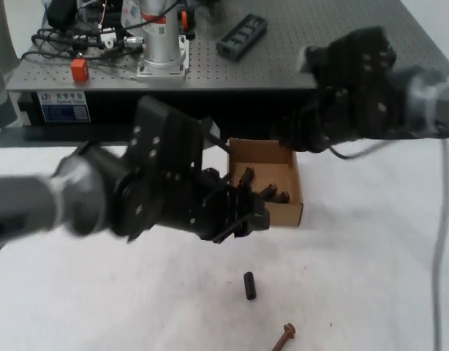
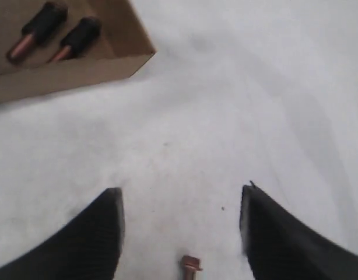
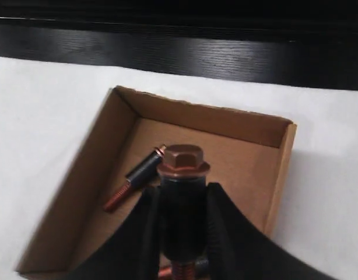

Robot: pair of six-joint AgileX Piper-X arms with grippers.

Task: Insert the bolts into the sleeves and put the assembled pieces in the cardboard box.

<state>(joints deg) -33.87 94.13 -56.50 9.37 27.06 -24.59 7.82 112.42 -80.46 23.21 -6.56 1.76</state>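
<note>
My right gripper (image 3: pixel 182 198) is shut on an assembled piece (image 3: pixel 182 175), a copper bolt in a black sleeve, held over the cardboard box (image 3: pixel 208 119). Another assembled piece (image 3: pixel 135 178) lies on the box floor. In the high view the box (image 1: pixel 283 212) holds three pieces (image 1: pixel 268 190), and the right gripper (image 1: pixel 289 142) hangs at its far right corner. My left gripper (image 2: pixel 180 197) is open and holds nothing, low over the white cloth beside the box (image 2: pixel 68 73). A loose bolt (image 2: pixel 190 265) lies on the cloth. A loose black sleeve (image 1: pixel 248 285) and the bolt (image 1: pixel 285 338) lie nearer the front.
A perforated metal bench (image 1: pixel 283 66) rises behind the box, with a dark front edge (image 3: pixel 179 52). A metal post (image 1: pixel 162 44), cables, an orange block (image 1: pixel 79 69) and a black tray (image 1: pixel 241 35) stand on it. A cable (image 1: pixel 438 241) hangs at the right.
</note>
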